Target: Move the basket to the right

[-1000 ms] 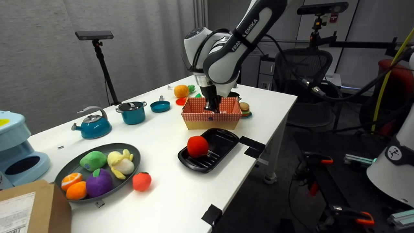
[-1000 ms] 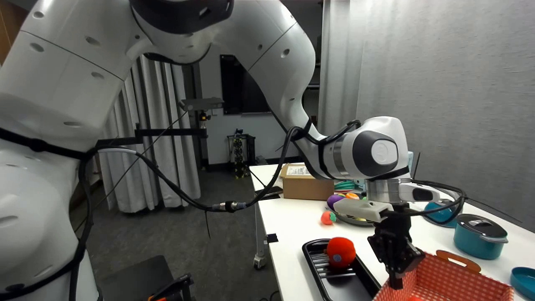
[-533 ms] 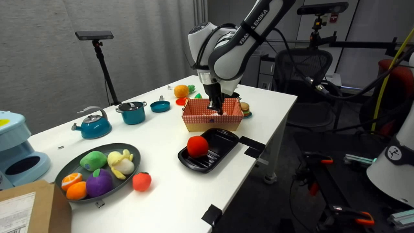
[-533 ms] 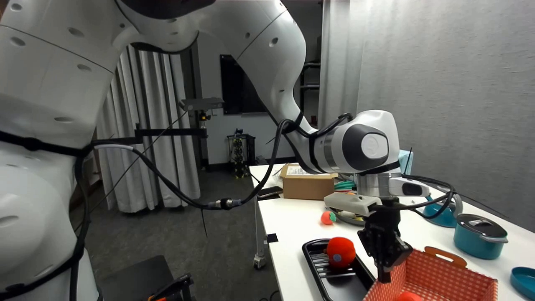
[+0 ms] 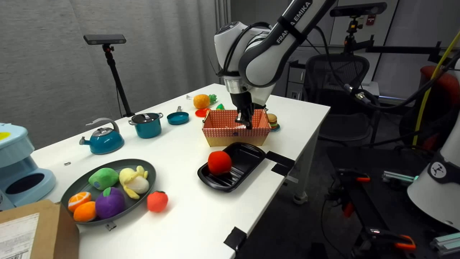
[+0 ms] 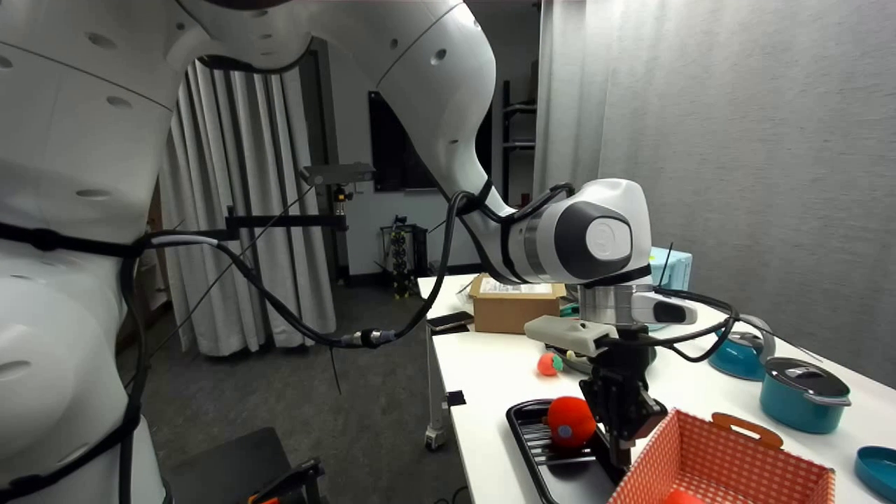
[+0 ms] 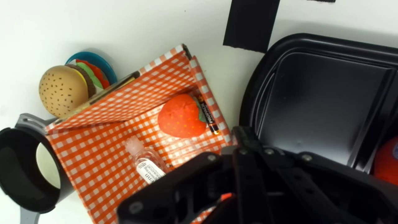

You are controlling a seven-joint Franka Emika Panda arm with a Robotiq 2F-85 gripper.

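The basket (image 5: 230, 139) is rectangular, red-and-white checked, with tan lower sides and brown handles. It stands upright behind the black tray; it also shows in an exterior view (image 6: 742, 451) and the wrist view (image 7: 149, 90). Inside lie a strawberry (image 7: 182, 116), a clear bottle (image 7: 147, 165), a battery (image 7: 209, 115) and something red mostly hidden under the gripper. My gripper (image 7: 244, 137) looks shut with nothing visible between its tips. The fingertips (image 6: 621, 455) are just outside the rim on the tray side; I cannot tell if they touch the wall.
The black tray (image 5: 248, 158) with a red fruit (image 5: 219, 162) stands close beside the basket. A burger (image 7: 63, 91) and a black pan (image 7: 28, 165) stand close to its other sides. A plate of fruit (image 5: 145, 167), a teal pot (image 5: 149, 128) and a kettle (image 5: 106, 142) are farther away.
The basket shifted slightly toward the tray between one and half a second ago, then stayed still. My gripper moved on past its rim to the tray side and rose slightly.
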